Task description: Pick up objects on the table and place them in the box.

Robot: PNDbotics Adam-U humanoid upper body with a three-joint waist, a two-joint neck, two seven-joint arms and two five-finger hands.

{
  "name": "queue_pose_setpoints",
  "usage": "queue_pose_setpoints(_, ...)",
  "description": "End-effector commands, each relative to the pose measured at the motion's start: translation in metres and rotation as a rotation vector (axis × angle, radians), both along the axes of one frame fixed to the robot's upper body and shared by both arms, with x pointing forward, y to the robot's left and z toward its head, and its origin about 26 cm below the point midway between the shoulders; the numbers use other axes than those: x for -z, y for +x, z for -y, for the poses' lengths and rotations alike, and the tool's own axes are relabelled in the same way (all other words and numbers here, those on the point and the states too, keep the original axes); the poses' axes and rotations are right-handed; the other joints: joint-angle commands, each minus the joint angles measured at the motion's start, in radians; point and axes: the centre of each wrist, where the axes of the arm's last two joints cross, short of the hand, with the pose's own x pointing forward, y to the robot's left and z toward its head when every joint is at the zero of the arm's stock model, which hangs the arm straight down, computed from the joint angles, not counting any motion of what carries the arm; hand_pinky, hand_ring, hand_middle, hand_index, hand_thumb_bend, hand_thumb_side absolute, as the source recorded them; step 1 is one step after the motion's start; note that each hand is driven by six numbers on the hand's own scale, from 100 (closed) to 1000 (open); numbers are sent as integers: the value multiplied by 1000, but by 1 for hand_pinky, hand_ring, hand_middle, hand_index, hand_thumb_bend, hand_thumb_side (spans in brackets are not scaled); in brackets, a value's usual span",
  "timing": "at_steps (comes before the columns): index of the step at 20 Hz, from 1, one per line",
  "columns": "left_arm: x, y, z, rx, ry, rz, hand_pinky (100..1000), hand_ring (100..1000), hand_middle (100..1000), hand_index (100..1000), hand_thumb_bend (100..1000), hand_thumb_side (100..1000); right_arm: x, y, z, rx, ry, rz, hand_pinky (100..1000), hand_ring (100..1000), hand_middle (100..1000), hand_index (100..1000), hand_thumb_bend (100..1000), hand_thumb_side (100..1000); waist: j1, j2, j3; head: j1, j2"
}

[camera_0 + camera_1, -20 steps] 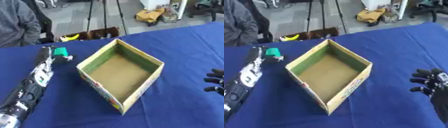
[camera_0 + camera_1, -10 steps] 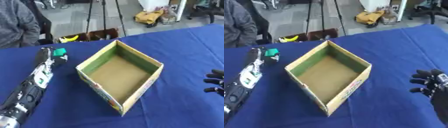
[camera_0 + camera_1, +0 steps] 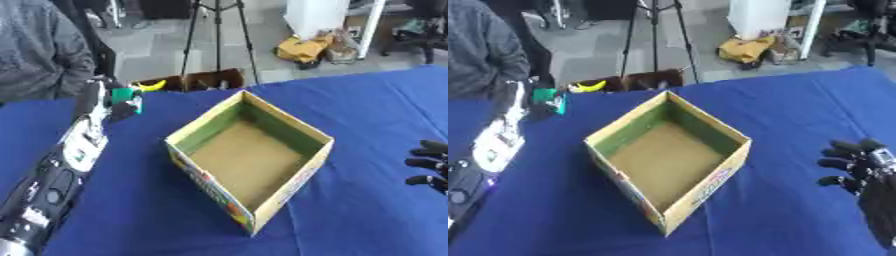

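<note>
An open cardboard box (image 3: 206,183) with green inner walls and a bare brown floor stands in the middle of the blue table. My left arm stretches from the lower left toward the far left of the table. There my left hand (image 3: 103,101) has its fingers curled round a small green object (image 3: 128,95), left of the box's far corner and apart from it. The object is clear of the cloth. My right hand (image 3: 857,166) rests open at the right edge, fingers relaxed, holding nothing.
The blue tablecloth (image 3: 367,210) spreads around the box. A person in grey (image 3: 39,55) stands at the far left edge. Beyond the table are a tripod (image 3: 217,35) and a low carton with a yellow thing (image 3: 150,86) on the floor.
The whole picture has shifted a little downward. Relative to the box, my left hand with the green object has moved farther up. My right hand has stayed put.
</note>
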Motion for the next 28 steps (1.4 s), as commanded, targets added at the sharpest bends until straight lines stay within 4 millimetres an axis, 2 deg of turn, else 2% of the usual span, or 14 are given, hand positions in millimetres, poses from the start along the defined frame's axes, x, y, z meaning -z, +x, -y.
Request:
queue_pose_setpoints(1,-31,-7,20,166,64,38,349,419,479,654,100,390,-8,0,2,2,5,27,568,738,698,814,100,1000,-8,-29,6,-11,12)
queue_pose_setpoints(7,-34,-16,76,489,155,-91,353,420,479,655,100,406,-2,-2,0,-6,17,10,568,738,697,814,100,1000,-22,-59,11,-18,25)
queue_pose_setpoints(11,-26,-13,104,600,217,-182,356,421,478,654,100,413,0,-2,-2,-13,23,5,569,738,697,813,100,1000,-29,-68,3,-14,28)
queue_pose_setpoints(17,17,1,129,681,236,-384,377,437,488,672,100,416,0,-2,-5,-31,22,2,569,738,697,813,100,1000,-24,-66,-12,-8,22)
queue_pose_setpoints(21,43,7,142,670,267,-434,392,447,494,678,100,425,-2,-1,-9,-45,22,6,569,737,697,813,100,1000,-21,-59,-31,2,12)
queue_pose_setpoints(24,54,10,148,650,304,-419,410,461,508,690,256,446,-3,0,-10,-52,21,9,569,737,697,813,100,1000,-19,-54,-42,9,6)
queue_pose_setpoints(25,56,10,150,650,320,-409,435,480,531,707,489,491,-4,0,-11,-54,21,10,569,737,697,813,100,1000,-19,-53,-45,11,4)
queue_pose_setpoints(26,57,10,152,652,337,-398,495,522,581,736,823,575,-4,0,-11,-55,21,11,569,737,697,813,100,1000,-18,-52,-47,13,2)
queue_pose_setpoints(28,56,11,154,658,388,-364,558,576,624,763,1000,632,-4,0,-11,-55,20,10,569,737,697,813,100,1000,-18,-51,-48,13,0)
